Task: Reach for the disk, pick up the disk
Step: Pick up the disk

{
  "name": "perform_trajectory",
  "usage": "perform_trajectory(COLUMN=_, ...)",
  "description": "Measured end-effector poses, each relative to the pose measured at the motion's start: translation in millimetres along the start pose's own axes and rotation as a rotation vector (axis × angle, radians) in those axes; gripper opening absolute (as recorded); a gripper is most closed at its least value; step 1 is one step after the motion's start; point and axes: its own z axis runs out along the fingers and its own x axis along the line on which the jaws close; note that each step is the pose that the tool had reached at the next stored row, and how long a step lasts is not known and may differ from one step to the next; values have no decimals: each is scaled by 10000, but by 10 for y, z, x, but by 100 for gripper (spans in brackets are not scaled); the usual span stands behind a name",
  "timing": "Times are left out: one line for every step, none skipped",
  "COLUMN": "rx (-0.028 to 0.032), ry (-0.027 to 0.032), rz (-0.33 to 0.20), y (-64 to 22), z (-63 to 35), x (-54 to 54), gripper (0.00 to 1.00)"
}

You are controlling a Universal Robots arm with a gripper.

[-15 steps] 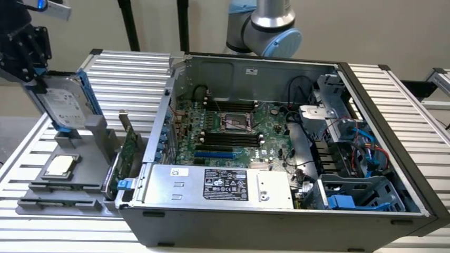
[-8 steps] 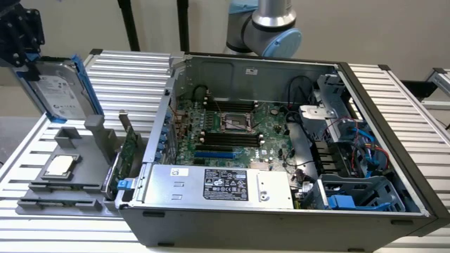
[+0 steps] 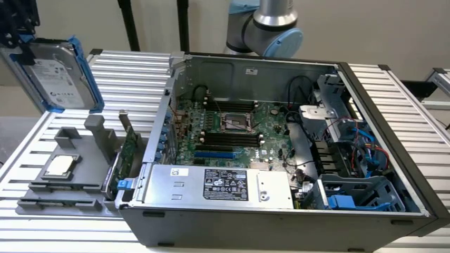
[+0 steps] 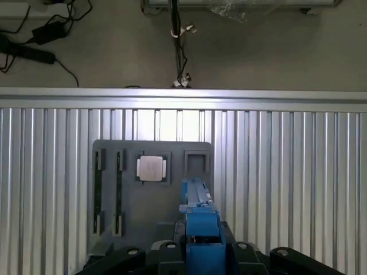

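**Exterior view**
- Disk: silver-grey drive with a white printed label and blue rails along its long edges. It is at the exterior view's upper left, held in the air and tilted, with the label side toward the camera. It is clear of the table.
- Jaws: black, closed on the disk's upper end and partly cut off by the picture's edge.
- Arm: silver and blue joint, behind the computer case.
- Computer case: open-sided, lying on the table. Inside are the motherboard and the power supply.
- Green card: standing on edge just beside the case wall, on the exterior view's left.
- Grey fixture tray: on the table below the held disk. A CPU chip is seated in it.

**Wrist view**
- Disk: seen edge-on with the blue rail foremost, pinched between the black jaws.
- Grey fixture tray: on the ribbed table, under the disk.
- CPU chip: in its square recess, just beside a rectangular pocket.
- Floor: beyond the table edge, with cables on it.
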Motion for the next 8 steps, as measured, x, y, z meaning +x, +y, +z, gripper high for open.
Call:
perform_trajectory(rx=-2, ry=-19, rz=-4, y=-40, z=-38, x=5, gripper=33)
perform_trajectory(rx=-1, ry=-43, rz=-6, y=-85, z=-71, x=9, gripper=33)
perform_trajectory(rx=0, ry=-69, rz=-7, y=-129, z=-103, x=14, gripper=33)
perform_trajectory(rx=-1, ry=-93, rz=-5, y=-174, z=-134, x=19, gripper=33)
perform_trajectory(rx=-2, ry=-119, rz=-6, y=-220, z=-164, x=25, gripper=33)
perform_trajectory(rx=0, ry=-144, rz=-6, y=-265, z=-193, x=32, gripper=33)
perform_trajectory(rx=1, ry=-167, rz=-7, y=-310, z=-222, x=39, gripper=33)
perform_trajectory(rx=-1, ry=-189, rz=-7, y=-356, z=-252, x=47, gripper=33)
